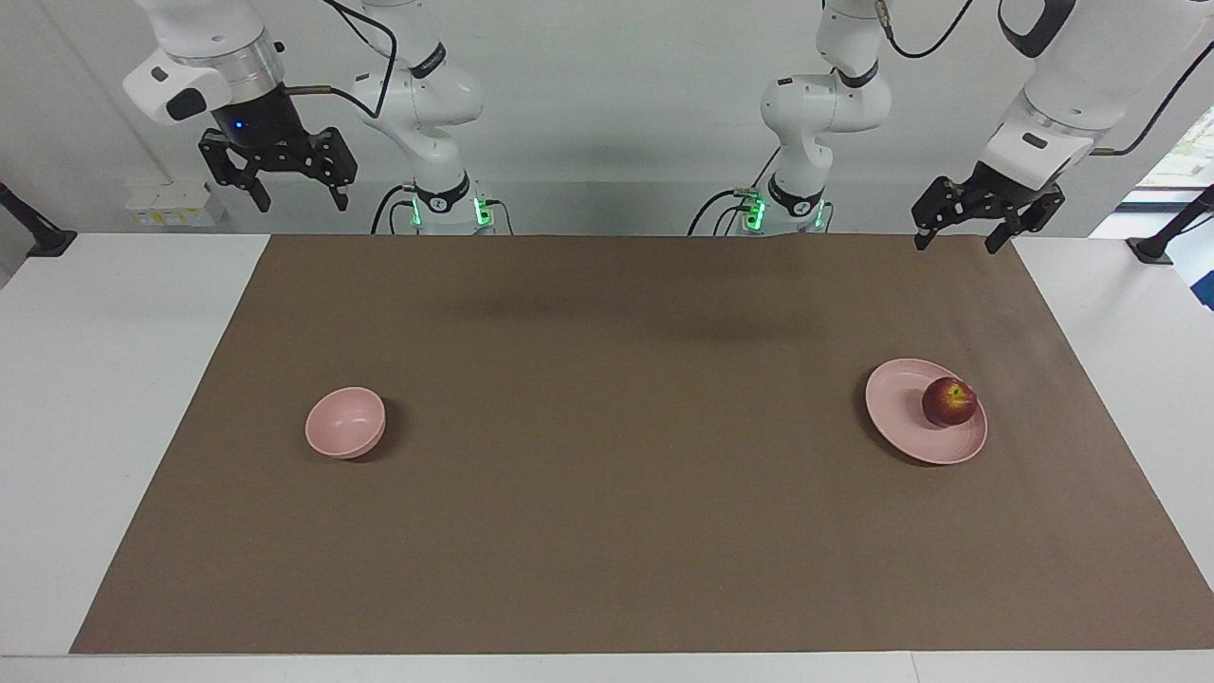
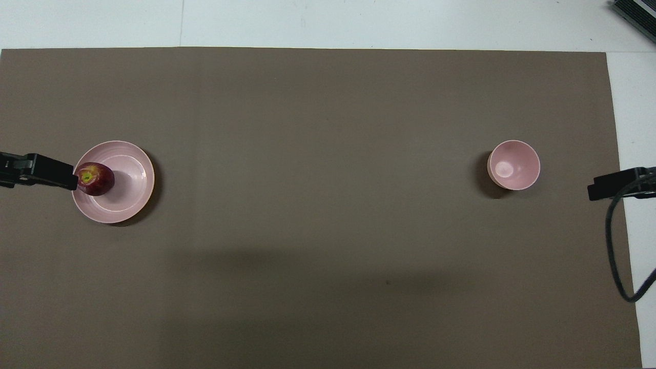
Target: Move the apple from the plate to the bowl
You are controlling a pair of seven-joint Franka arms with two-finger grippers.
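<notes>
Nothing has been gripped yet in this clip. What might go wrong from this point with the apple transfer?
The apple sits off-centre on the plate, toward the left arm's end; round, it may roll off if nudged. The bowl is small and stands at the right arm's end, so the long carry or a handover risks a drop or a tipped bowl. Both the left gripper and right gripper hang open, high over the mat's robot-side edge.

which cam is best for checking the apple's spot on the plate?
Facing view. There the apple shows whole, on the plate toward its left-arm side. In the overhead view, a finger of the raised left gripper overlaps the apple's edge, though that view shows the yellowish stem patch.
</notes>
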